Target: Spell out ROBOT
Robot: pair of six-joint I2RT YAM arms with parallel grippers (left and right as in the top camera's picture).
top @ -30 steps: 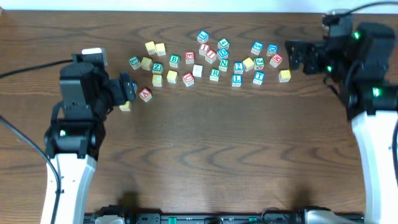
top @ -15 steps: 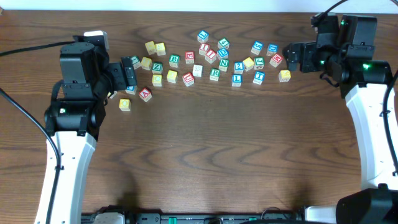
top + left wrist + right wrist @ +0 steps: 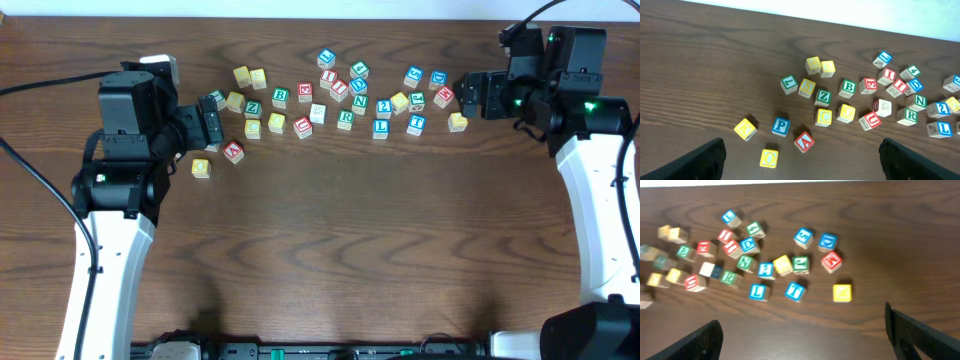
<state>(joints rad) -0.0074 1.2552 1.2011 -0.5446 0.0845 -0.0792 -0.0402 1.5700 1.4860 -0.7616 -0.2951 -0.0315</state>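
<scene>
Many small letter blocks lie scattered across the far part of the table. A green R block [image 3: 345, 119] [image 3: 906, 115] lies mid-cluster. A yellow O block [image 3: 201, 167] [image 3: 769, 158] lies alone at the near left. A green B block [image 3: 280, 96] [image 3: 848, 88] and a blue T block [image 3: 416, 124] [image 3: 795, 291] are in the cluster too. My left gripper [image 3: 210, 120] [image 3: 802, 170] is open and empty, high above the cluster's left end and the O block. My right gripper [image 3: 470, 95] [image 3: 805, 340] is open and empty at the cluster's right end.
A red A block [image 3: 233, 151] and a blue P block [image 3: 780, 125] lie near the O. A blue L block [image 3: 758, 291] sits beside the T. A lone yellow block [image 3: 458, 121] is at the far right. The wooden table [image 3: 330, 250] stretches toward me.
Over the last second my left gripper moved toward the far edge. The right arm shifted its pose slightly. No block moved.
</scene>
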